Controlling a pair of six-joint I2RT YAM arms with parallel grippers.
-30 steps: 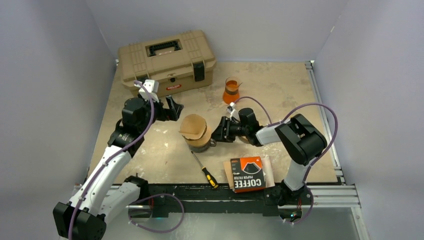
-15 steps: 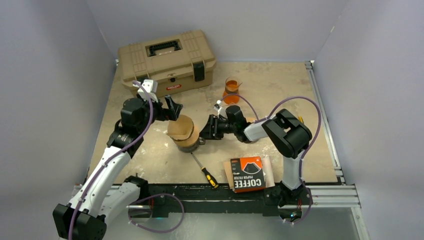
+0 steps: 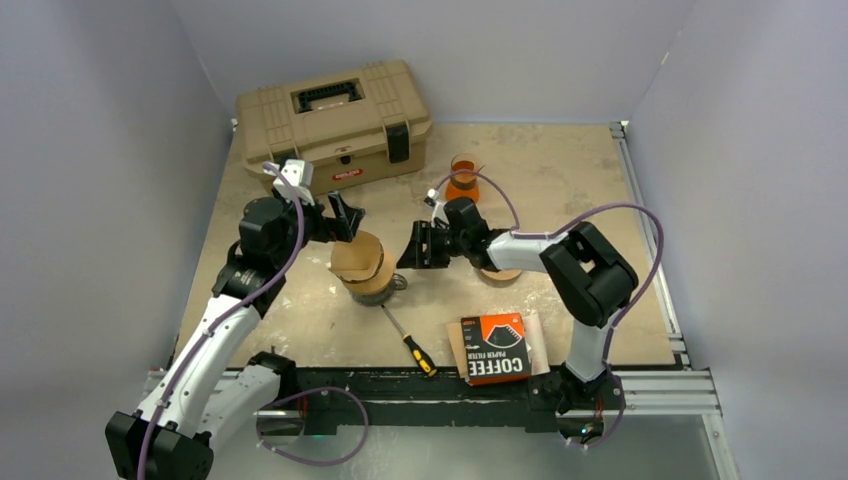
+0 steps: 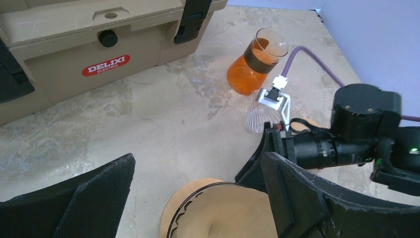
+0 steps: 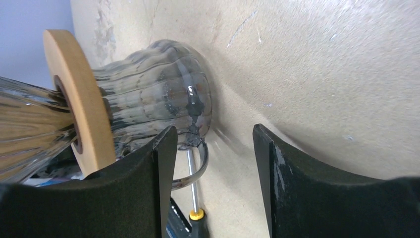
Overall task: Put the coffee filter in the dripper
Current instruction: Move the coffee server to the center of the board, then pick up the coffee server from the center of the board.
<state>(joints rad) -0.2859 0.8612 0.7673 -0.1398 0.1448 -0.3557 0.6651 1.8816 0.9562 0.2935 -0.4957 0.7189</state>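
The dripper (image 3: 366,276) is shown between both grippers, the coffee filter (image 3: 357,255) apparently seated upright in its cone; the left gripper (image 3: 347,222), nearer the filter, is spread wide at its far rim; the right gripper (image 3: 404,257) is parted, empty, beside the glass base.

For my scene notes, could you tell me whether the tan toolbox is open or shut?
Shut: the toolbox lid lies flat, its visible black latch down.

Soft, even light fills the overhead view, leaving only faint shadows on the worktop (image 3: 560,180). From the right wrist, white glints dot the glass carafe (image 5: 168,94), its handle smears with motion blur, and the dripper (image 5: 25,134) at 9 o'clock looks soft.
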